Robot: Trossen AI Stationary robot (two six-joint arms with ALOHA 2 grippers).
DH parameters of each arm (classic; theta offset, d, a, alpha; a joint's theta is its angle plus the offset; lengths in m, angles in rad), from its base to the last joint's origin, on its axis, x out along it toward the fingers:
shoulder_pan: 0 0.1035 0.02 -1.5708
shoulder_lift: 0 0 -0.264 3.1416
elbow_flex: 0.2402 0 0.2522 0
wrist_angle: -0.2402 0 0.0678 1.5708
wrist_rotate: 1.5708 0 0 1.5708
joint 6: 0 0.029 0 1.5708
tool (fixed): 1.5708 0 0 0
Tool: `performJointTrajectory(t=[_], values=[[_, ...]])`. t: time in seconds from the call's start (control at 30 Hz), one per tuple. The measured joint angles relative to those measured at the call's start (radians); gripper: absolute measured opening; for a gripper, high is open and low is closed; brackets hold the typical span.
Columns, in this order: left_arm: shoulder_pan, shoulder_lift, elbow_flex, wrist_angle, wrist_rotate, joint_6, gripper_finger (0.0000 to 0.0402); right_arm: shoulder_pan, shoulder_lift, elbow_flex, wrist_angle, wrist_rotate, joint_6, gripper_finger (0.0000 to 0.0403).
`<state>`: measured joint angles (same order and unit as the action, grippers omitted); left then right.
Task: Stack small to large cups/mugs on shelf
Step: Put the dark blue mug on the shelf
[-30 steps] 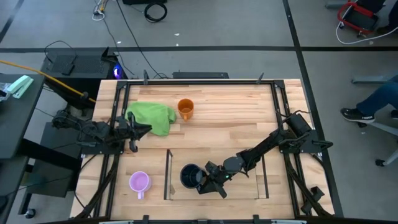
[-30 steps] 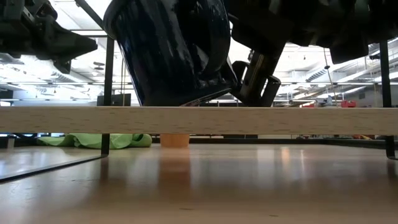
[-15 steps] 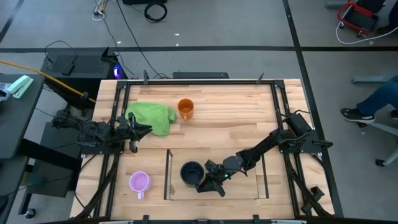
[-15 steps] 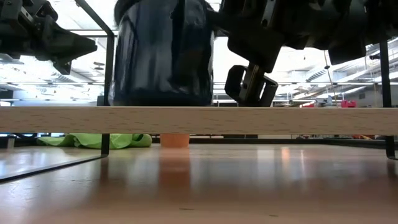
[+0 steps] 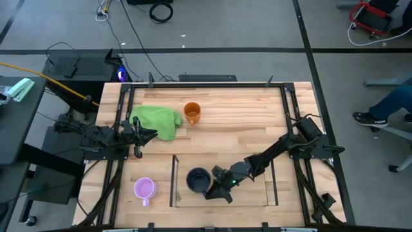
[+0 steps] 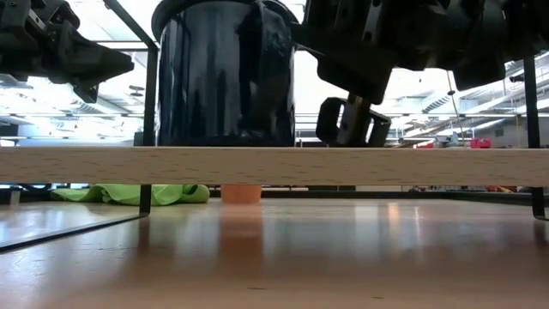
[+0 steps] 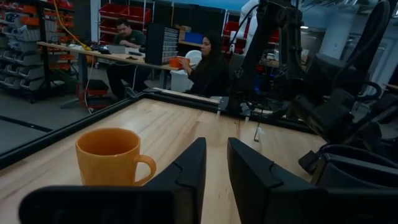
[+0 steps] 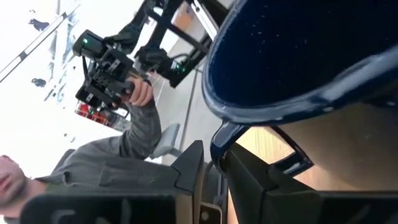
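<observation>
The black mug (image 5: pixel 197 180) stands upright on the shelf's light wooden floor (image 6: pixel 412 165), between the clear side panels (image 5: pixel 174 183). It also shows in the low view (image 6: pixel 225 77). My right gripper (image 5: pixel 214 188) is at the mug's right side, part open at its handle. The orange mug (image 5: pixel 192 113) stands on its base on the table at the far middle, beside a green cloth (image 5: pixel 158 121). The light purple mug (image 5: pixel 144 189) stands left of the shelf. My left gripper (image 5: pixel 149 134) waits part open at the table's left, near the cloth. My right gripper has the black mug's handle (image 8: pixel 221 144) loosely between its two fingers. The fingers come nearly level from the table's right side. The mug stands upright with its base on the shelf floor (image 6: pixel 225 144).
The shelf's right clear panel (image 5: pixel 270 183) stands close to my right arm. Black frame rails run along the table's left and right edges. People sit in the room beyond the table, in both wrist views.
The black mug was tilted, with its base partly off the shelf floor. It now stands upright and flat on it. My right gripper has tipped level with the mug and moved slightly toward the table's right.
</observation>
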<state>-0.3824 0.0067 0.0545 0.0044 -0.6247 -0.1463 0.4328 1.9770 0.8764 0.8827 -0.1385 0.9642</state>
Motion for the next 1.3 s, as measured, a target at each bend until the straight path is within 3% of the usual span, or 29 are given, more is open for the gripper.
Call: performJointTrajectory(t=[0.33,0.5,1.3], values=[[0.000,0.000,0.000,-0.001,0.000,0.000,0.0075,0.000,-0.003,0.018,-0.044,-0.032,0.007,0.0074],[0.000,0.000,0.000,-0.001,0.000,0.000,0.0079,0.000,-0.003,0.067,-0.144,-0.086,0.005,0.0074],[0.000,0.000,0.000,-0.001,0.000,0.000,0.0082,-0.021,-0.003,0.306,-0.650,-0.117,-0.202,0.0074]])
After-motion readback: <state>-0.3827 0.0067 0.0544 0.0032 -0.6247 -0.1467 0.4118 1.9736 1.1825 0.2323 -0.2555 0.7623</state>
